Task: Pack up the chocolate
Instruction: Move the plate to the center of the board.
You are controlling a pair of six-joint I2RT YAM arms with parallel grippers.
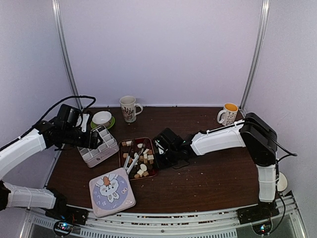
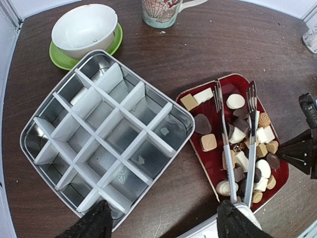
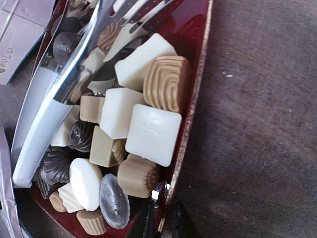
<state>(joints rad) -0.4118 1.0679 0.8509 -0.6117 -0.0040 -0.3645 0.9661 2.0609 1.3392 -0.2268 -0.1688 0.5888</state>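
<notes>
The chocolate (image 3: 153, 134) is a heap of white, tan and dark pieces in the dark red tray (image 3: 195, 99), also seen from above (image 1: 143, 166) and in the left wrist view (image 2: 237, 135). Two forks (image 2: 225, 148) lie across the pieces. My right gripper (image 3: 163, 225) is at the tray's right edge (image 1: 163, 148), one finger inside and one outside the rim, shut on it. My left gripper (image 2: 163, 223) hangs open above the divided tin (image 2: 106, 134), holding nothing.
The tin (image 1: 99, 148) has white dividers and empty cells. Its illustrated lid (image 1: 111, 191) lies at the front. A white bowl on a green saucer (image 1: 102, 119) and a mug (image 1: 129, 108) stand at the back, and a second mug (image 1: 229, 114) at the back right.
</notes>
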